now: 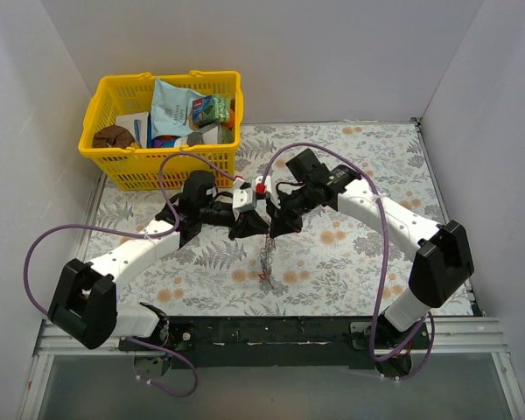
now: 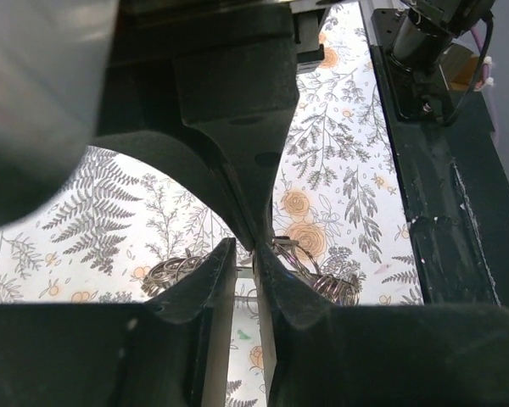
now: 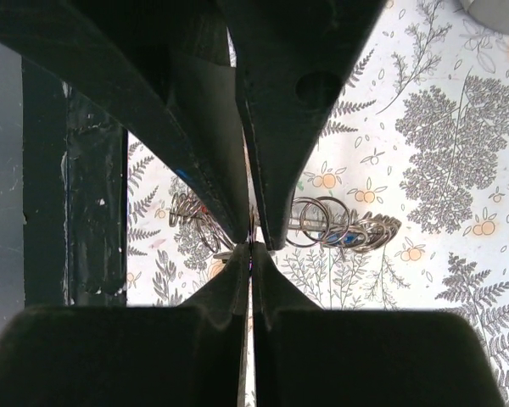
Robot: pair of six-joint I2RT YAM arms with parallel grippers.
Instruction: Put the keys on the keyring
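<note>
A bunch of silvery rings, the keyring (image 1: 265, 258), hangs between my two grippers above the middle of the floral mat. Its loops show left and right of the fingers in the left wrist view (image 2: 327, 278) and in the right wrist view (image 3: 322, 222). A blue key head (image 3: 349, 240) peeks through the rings, and a red speck (image 1: 267, 278) shows at the chain's low end. My left gripper (image 2: 246, 263) is slightly open at a thin wire of the keyring. My right gripper (image 3: 251, 254) is pressed shut on the same bunch, tip to tip with the left one. In the top view the left gripper (image 1: 245, 229) and the right gripper (image 1: 276, 226) meet.
A yellow basket (image 1: 162, 166) with packets and small goods stands at the back left. The black base rail (image 1: 271, 331) runs along the near edge. White walls close in both sides. A grey round object (image 3: 496, 7) shows at the corner of the right wrist view.
</note>
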